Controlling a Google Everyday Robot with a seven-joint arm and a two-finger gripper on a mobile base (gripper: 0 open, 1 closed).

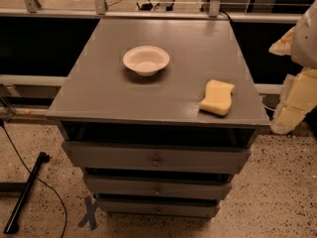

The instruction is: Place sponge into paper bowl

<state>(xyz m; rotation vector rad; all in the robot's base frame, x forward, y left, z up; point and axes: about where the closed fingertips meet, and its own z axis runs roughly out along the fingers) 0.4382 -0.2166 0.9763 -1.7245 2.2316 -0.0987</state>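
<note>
On the floor at far left lies a black pole, and a taped X sits near the foot of the bench, perhaps marking where it should stand. The bench is a grey cabinet with 3 drawers below its flat top.

Left of the top's middle and toward the back, the bowl stands upright with its mouth up. It is empty, so it is ready to take something dropped in from above.

The sponge lies flat near the front right corner, well apart from the bowl and close to the front edge. Nothing touches it, so the task is not yet begun. Lying on its broad face, it offers its wavy sides to a grasp from above.

The pincer hangs off the bench's right edge, near the sponge but clear of it. It holds nothing, and it is wide apart. It is on the sponge's side, so I judge the next move is a short reach left and down to the foam.
</note>
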